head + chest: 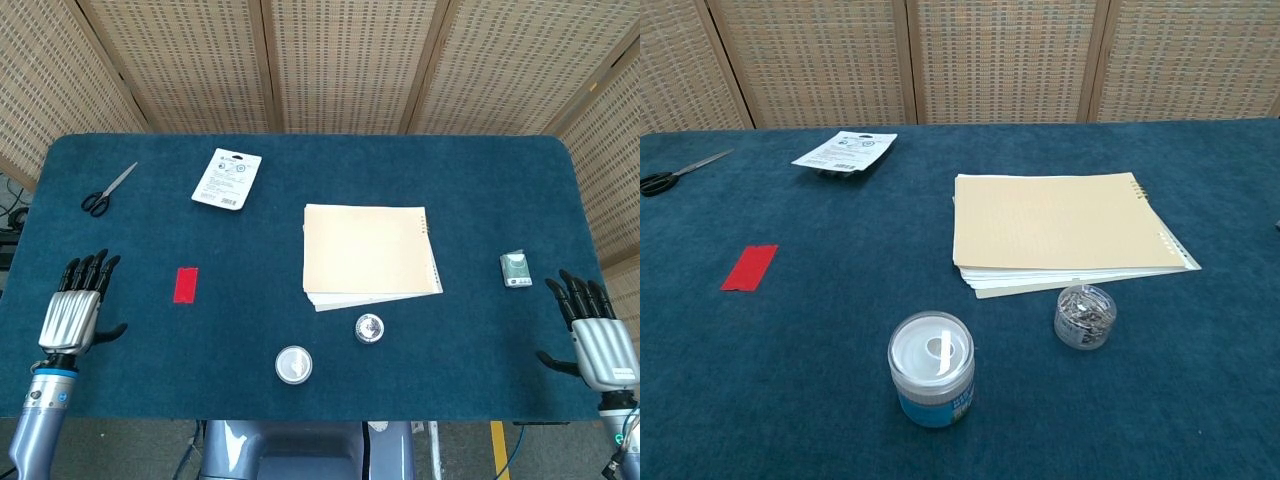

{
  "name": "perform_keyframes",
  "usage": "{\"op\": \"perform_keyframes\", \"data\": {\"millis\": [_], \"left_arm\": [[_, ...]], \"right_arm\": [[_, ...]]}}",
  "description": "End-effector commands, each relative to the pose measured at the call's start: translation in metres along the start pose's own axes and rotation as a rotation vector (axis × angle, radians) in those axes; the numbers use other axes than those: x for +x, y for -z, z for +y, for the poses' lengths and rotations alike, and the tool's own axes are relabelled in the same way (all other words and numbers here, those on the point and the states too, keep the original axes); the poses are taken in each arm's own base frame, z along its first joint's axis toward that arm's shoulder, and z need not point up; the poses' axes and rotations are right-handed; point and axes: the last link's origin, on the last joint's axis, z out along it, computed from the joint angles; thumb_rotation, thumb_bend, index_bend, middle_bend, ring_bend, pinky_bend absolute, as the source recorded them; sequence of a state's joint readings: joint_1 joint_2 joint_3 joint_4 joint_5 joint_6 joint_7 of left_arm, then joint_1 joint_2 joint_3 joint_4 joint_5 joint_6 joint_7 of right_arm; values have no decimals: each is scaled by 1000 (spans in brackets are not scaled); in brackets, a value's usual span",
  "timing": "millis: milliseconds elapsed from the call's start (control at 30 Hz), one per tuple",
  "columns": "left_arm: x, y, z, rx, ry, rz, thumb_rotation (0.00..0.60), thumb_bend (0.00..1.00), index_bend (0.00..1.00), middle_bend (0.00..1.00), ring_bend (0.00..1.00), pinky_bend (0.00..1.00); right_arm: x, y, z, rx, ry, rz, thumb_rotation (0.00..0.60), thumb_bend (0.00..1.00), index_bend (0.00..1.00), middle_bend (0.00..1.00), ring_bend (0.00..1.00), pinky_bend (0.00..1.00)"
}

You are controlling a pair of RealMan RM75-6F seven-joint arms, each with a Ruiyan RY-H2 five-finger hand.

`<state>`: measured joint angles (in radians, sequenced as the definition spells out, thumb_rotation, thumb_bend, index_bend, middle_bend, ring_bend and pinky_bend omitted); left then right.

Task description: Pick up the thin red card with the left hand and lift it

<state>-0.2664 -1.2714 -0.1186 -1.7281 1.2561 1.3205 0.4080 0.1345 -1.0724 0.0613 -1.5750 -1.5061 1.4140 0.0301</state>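
Observation:
A thin red card (pixel 185 284) (pixel 749 267) lies flat on the blue table cloth (pixel 300 170), left of the middle. My left hand (pixel 75 310) hovers at the table's front left, a short way left of the card and apart from it, fingers straight and spread, holding nothing. At the front right edge my right hand (pixel 596 335) is also spread, with nothing in it. Neither hand shows in the chest view.
Scissors (pixel 107 190) lie at the far left, a white blister pack (pixel 227 178) behind the card. A cream notebook (pixel 368 255) fills the middle. In front of it stand a white-lidded jar (pixel 293 365) and a small clip tub (pixel 369 328). A small grey packet (pixel 516 269) lies right.

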Motion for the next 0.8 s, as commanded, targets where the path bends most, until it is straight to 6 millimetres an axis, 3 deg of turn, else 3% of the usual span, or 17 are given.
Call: {"op": "perform_keyframes", "data": {"millis": [33, 333, 533, 800], "left_arm": [[-2, -6, 2, 1, -2, -9, 600, 174, 0, 0, 0, 0], [-17, -26, 12, -12, -28, -57, 600, 179, 0, 0, 0, 0], [-29, -33, 20, -32, -41, -89, 600, 249, 0, 0, 0, 0], [-42, -40, 32, -49, -52, -118, 600, 250, 0, 0, 0, 0]], "right_arm": [[-1, 0, 0, 0, 1, -2, 600, 53, 0, 0, 0, 0], [-1, -1, -1, 0, 2, 0, 600, 53, 0, 0, 0, 0], [0, 0, 0, -1, -2, 1, 600, 53, 0, 0, 0, 0], [2, 0, 2, -2, -12, 4, 600, 53, 0, 0, 0, 0]]}}
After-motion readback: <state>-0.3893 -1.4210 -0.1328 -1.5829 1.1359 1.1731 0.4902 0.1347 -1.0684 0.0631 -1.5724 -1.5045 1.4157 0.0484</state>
